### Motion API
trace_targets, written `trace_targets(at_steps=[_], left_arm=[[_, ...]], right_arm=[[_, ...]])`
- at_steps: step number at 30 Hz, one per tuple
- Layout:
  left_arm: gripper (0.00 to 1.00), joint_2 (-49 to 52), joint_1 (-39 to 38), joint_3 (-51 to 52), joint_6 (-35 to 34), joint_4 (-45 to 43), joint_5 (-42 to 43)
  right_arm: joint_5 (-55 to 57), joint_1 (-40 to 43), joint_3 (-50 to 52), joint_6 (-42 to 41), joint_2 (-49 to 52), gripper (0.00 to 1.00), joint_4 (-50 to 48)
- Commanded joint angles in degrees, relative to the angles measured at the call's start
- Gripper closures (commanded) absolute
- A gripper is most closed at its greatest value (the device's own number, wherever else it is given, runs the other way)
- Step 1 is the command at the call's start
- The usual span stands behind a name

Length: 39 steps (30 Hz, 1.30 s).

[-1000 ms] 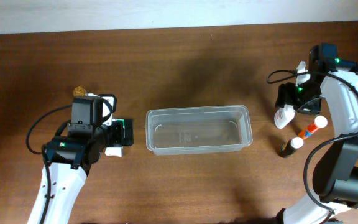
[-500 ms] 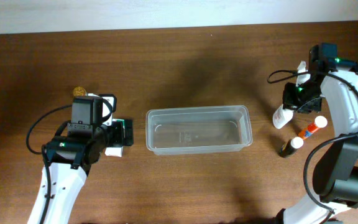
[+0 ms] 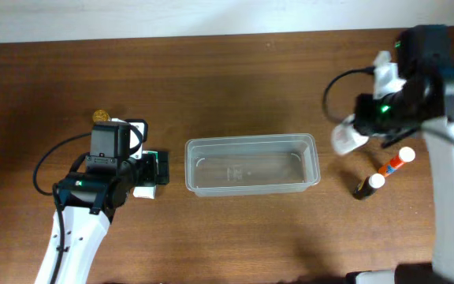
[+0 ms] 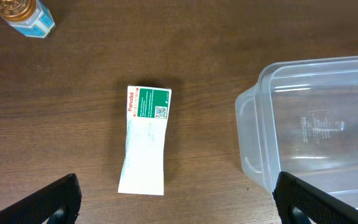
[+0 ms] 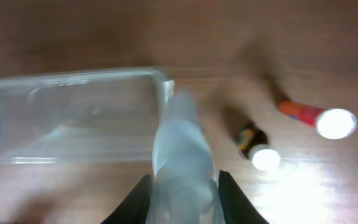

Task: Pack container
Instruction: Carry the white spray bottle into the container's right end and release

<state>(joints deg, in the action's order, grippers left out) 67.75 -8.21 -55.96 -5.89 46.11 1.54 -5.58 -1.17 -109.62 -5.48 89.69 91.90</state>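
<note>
The container [image 3: 251, 141], a clear plastic tub with nothing in it, lies mid-table; its rim shows in the left wrist view [image 4: 252, 138] and the right wrist view [image 5: 73, 75]. My right gripper [image 3: 362, 125] is shut on a white squeeze tube [image 3: 345, 137], held in the air just right of the tub. In the right wrist view the tube [image 5: 182, 155] fills the space between the jaws of that gripper [image 5: 183, 190]. Left of the tub, my left gripper [image 3: 151, 169] hangs wide open above a white and green box [image 4: 146, 140]; the gripper [image 4: 179, 202] holds nothing.
On the wood at the right lie a dark bottle with a white cap [image 3: 369, 186] and a red-orange stick with a white cap [image 3: 396, 162]; the right wrist view shows both, the bottle [image 5: 257, 146] and the stick [image 5: 319, 118]. A small gold-capped bottle [image 3: 99, 116] stands at the left.
My right gripper has shut on the white tube, lifted it off the table and carried it left toward the tub. The left arm has not moved.
</note>
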Motion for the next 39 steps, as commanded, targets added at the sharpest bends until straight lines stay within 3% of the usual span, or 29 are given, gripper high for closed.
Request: trace_targets(at_steps=[1, 8, 17, 24, 25, 27, 35, 39], left_arm=[[0.01, 0.07, 0.13, -1.31, -0.52, -0.02, 0.63], [0.0, 0.07, 0.13, -1.31, -0.52, 0.07, 0.66], [0.01, 0.07, 0.13, -1.31, -0.52, 0.04, 0.66], [0.01, 0.07, 0.13, -1.31, -0.55, 0.04, 0.66], [0.01, 0.07, 0.13, -1.31, -0.52, 0.04, 0.66], [0.0, 0.07, 0.13, -1.31, -0.55, 0.04, 0.66], [0.01, 0.07, 0.13, -1.31, -0.52, 0.09, 0.66], [0.01, 0.07, 0.13, -1.31, -0.52, 0.42, 0.66]], right_arm=[[0.48, -6.27, -0.44, -6.08, -0.33, 0.75, -0.39], [5.84, -14.12, 8.98, -11.45, 1.68, 0.75, -7.82], [5.86, -14.1, 28.76, -12.0, 2.23, 0.75, -26.53], [7.15, -14.08, 32.57, -11.98, 5.84, 0.75, -32.35], [7.15, -14.1, 32.57, -11.96, 6.27, 0.62, -32.37], [7.23, -14.1, 32.39, -11.28, 6.27, 0.5, -32.39], [13.7, -13.11, 21.05, -13.0, 0.52, 0.42, -23.32], [14.88, -5.01, 13.66, -13.73, -4.17, 0.29, -18.91]])
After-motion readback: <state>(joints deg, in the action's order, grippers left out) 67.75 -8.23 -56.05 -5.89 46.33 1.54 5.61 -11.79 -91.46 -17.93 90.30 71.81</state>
